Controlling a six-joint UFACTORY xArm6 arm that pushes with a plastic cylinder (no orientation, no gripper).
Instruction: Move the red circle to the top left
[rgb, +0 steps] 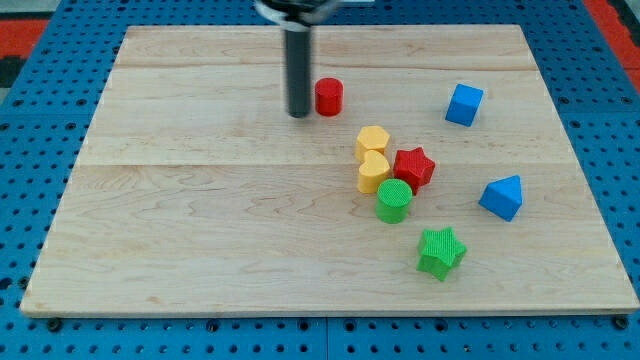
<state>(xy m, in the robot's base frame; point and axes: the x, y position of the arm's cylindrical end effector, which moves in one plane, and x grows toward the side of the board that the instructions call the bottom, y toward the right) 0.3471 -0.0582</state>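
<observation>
My tip (299, 114) rests on the tabletop (200, 220) just left of the red circle (329, 96), nearly touching it; I have no jaws, only this rod.

A: Non-task stuff? Wooden board (200, 230) on blue pegboard (40, 100).
B: Centre cluster, all touching: yellow hexagon (372, 140), yellow heart (374, 172), red star (413, 166), green cylinder (394, 200).
A: Rest?
B: Green star (441, 251) toward bottom edge; blue cube (464, 104) and blue triangle (502, 197) near right edge.
</observation>
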